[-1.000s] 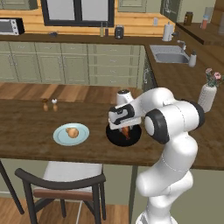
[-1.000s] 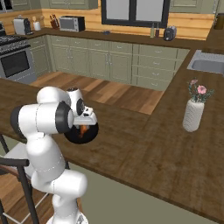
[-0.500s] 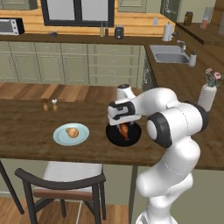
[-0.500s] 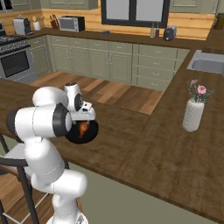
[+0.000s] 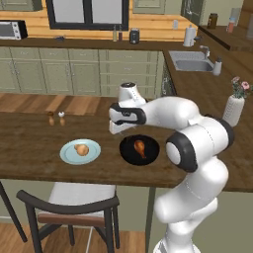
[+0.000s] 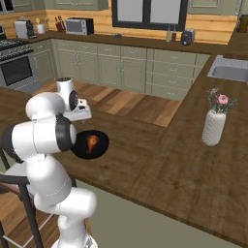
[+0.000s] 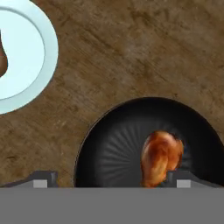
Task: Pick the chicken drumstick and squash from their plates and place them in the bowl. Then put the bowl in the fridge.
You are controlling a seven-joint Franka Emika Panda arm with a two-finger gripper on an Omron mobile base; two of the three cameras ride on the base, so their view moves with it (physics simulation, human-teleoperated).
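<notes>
The golden-brown chicken drumstick [image 5: 140, 147] [image 6: 91, 143] [image 7: 161, 157] lies inside the glossy black bowl [image 5: 126, 149] [image 6: 80, 151] [image 7: 109, 148] on the wooden counter. My gripper [image 5: 117, 130] [image 7: 113, 181] hangs open just above the bowl's left part, with nothing between its fingers. To the left, the tan-orange squash [image 5: 81, 149] [image 7: 1, 61] rests on the pale blue plate [image 5: 68, 154] [image 7: 30, 65]. The fridge is out of view.
Two small shakers [image 5: 56, 118] stand at the counter's far side, left of the arm. A white vase with flowers [image 5: 236, 106] [image 6: 215, 125] stands at the right. A chair [image 5: 69, 207] sits under the counter's near edge. The sink [image 5: 192, 64] is far back.
The gripper has opened and let go of the drumstick, which now lies in the bowl. The hand has lifted away from the bowl and shifted slightly left.
</notes>
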